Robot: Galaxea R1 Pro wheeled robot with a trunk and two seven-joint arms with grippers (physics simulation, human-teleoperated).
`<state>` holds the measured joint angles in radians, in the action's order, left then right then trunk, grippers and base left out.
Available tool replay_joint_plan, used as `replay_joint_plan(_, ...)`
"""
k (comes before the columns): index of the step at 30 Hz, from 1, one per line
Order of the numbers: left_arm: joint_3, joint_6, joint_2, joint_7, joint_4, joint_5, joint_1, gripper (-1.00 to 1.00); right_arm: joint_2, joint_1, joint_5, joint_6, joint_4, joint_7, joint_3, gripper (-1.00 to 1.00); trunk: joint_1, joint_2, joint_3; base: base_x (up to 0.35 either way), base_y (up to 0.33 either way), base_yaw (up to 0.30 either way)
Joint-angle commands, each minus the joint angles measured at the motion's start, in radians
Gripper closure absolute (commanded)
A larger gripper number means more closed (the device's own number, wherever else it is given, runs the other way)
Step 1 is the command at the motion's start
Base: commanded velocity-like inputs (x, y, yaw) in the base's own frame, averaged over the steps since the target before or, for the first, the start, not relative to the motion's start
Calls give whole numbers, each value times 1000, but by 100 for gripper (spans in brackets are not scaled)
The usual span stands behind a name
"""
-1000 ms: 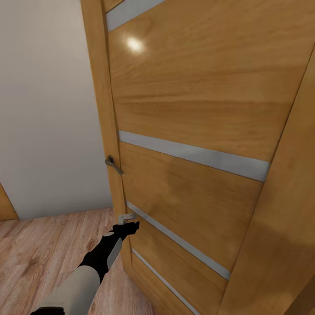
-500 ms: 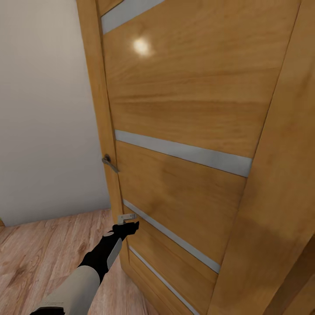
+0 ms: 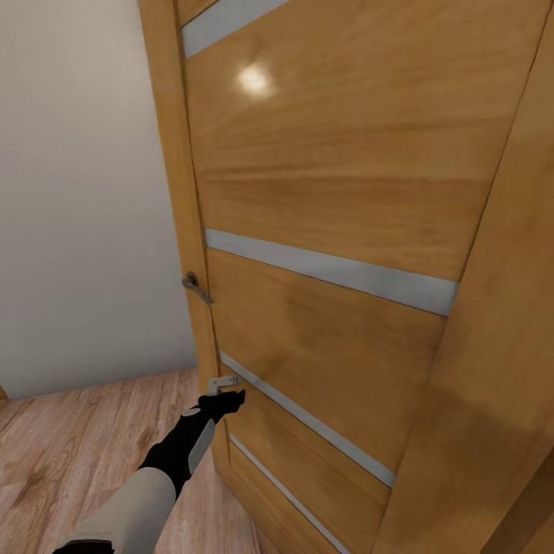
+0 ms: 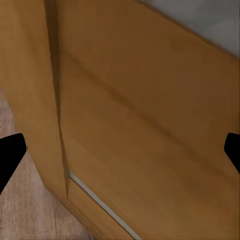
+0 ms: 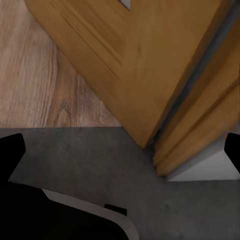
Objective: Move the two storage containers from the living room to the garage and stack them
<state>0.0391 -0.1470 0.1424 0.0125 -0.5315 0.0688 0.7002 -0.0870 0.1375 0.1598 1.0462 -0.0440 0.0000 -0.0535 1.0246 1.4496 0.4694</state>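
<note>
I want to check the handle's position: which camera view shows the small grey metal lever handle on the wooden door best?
The head view: the grey metal lever handle juts from the wooden door edge, above the left gripper. Both wrist views show door wood, not the handle.

door: honey wood, grey stripes | wall: beige | flooring: light planks

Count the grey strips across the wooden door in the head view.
4. One strip at the door's top, one across the middle, one lower down, one near the bottom. Others may lie beyond the frame.
</note>
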Motion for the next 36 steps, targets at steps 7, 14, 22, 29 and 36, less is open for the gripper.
replay_joint_plan(7, 4, -5, 0, 0, -4, 8, 0, -100, 0, 1, -2, 1, -2, 1, -7, -100, 0, 0, 1, 58, 40, 0)
replay_joint_plan(14, 4, -6, 0, 0, -4, 8, 0, -100, 0, 1, -2, 1, -2, 0, -7, -100, 0, 0, 1, 4, 3, 0)
replay_joint_plan(22, 4, -6, 0, 0, -4, 8, 0, -100, 0, 1, -3, 1, -2, 0, -5, -100, 0, 0, 1, 0, 0, 0)
replay_joint_plan(29, 4, -6, -1, 0, -4, 8, 0, -100, 0, 1, -3, 1, -2, 0, -5, -100, 0, 0, 1, 0, 0, 0)
replay_joint_plan(36, 4, -5, -1, 0, -4, 8, 0, -100, 0, 1, -3, 1, -2, 0, -5, -100, 0, 0, 1, 0, 0, 0)
